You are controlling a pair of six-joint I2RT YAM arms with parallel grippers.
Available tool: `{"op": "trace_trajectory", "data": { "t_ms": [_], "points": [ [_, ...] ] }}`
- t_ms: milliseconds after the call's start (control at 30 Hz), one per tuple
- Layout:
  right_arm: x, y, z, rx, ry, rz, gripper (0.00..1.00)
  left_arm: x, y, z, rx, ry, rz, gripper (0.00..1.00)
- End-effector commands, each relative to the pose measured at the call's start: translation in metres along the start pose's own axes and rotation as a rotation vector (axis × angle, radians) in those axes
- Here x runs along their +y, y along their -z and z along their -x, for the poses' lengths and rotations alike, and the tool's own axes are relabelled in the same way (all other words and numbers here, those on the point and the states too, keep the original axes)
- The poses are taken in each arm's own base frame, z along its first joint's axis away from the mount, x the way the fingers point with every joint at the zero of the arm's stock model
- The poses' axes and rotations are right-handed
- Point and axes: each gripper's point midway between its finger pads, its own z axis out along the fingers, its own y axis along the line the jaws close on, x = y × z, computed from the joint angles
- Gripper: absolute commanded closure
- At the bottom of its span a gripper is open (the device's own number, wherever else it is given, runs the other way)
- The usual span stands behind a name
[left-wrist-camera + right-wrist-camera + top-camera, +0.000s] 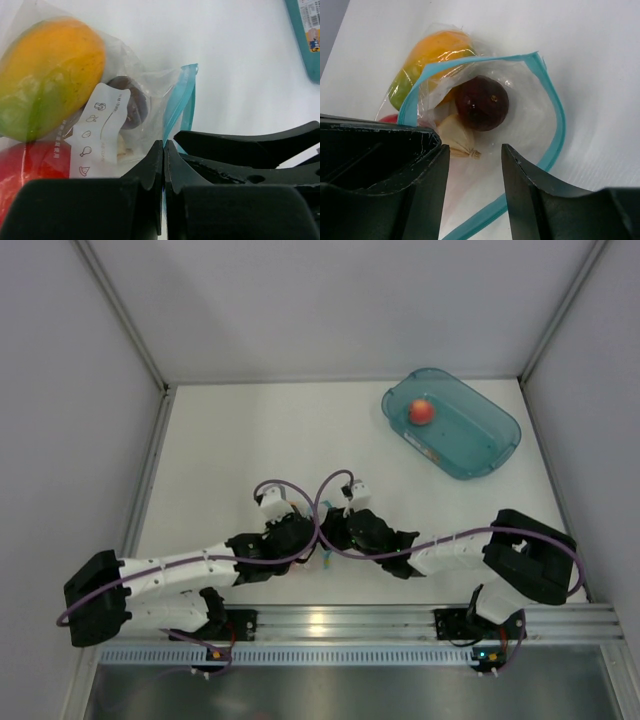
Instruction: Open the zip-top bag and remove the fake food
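The zip-top bag (530, 115) lies on the white table with its teal-blue mouth pulled open in a loop. Inside are a yellow-orange mango (436, 49), a small dark red piece (481, 102), a pale garlic-like piece (454, 134) and a red ball (30, 165). My left gripper (164, 143) is shut on the bag's teal zip edge (186, 95). My right gripper (475, 148) is open, with its fingers over the bag's open mouth and holding nothing. In the top view both grippers meet at the table's near middle, left (303, 538) and right (347, 530), hiding most of the bag.
A teal translucent tub (480, 445) stands at the far right with one pinkish-red fruit (421, 412) in it. Its corner shows in the left wrist view (306, 35). White walls close in the table on three sides.
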Motion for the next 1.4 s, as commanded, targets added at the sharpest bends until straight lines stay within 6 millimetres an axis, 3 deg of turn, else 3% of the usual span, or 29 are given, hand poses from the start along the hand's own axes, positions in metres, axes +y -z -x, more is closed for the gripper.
{"op": "trace_trajectory", "data": {
  "t_ms": [0,133,333,533,800,900,1067,1367],
  "points": [
    [0.05,-0.005,0.036,-0.102,-0.024,0.15,0.54,-0.032,0.013,0.013,0.018,0.021,-0.084,1.0],
    [0.049,-0.02,0.034,-0.09,-0.031,0.138,0.54,-0.042,0.02,0.018,0.029,0.048,-0.122,1.0],
    [0.052,-0.034,0.047,-0.152,0.0,0.154,0.49,-0.049,0.027,0.017,0.061,0.065,-0.16,1.0],
    [0.052,-0.028,0.067,-0.265,-0.059,0.176,0.4,-0.072,0.036,0.005,0.147,0.106,-0.269,1.0],
    [0.053,-0.023,0.075,-0.335,-0.148,0.22,0.43,-0.106,0.053,-0.008,0.261,0.225,-0.432,1.0],
    [0.046,-0.013,0.083,-0.369,-0.195,0.191,0.45,-0.111,0.059,-0.007,0.277,0.26,-0.474,1.0],
    [0.021,-0.024,0.075,-0.313,-0.167,0.01,0.39,-0.118,0.072,0.003,0.277,0.3,-0.527,1.0],
    [-0.012,-0.044,0.059,-0.253,-0.129,-0.144,0.33,-0.102,0.066,-0.005,0.283,0.302,-0.493,1.0]
  ]
}}
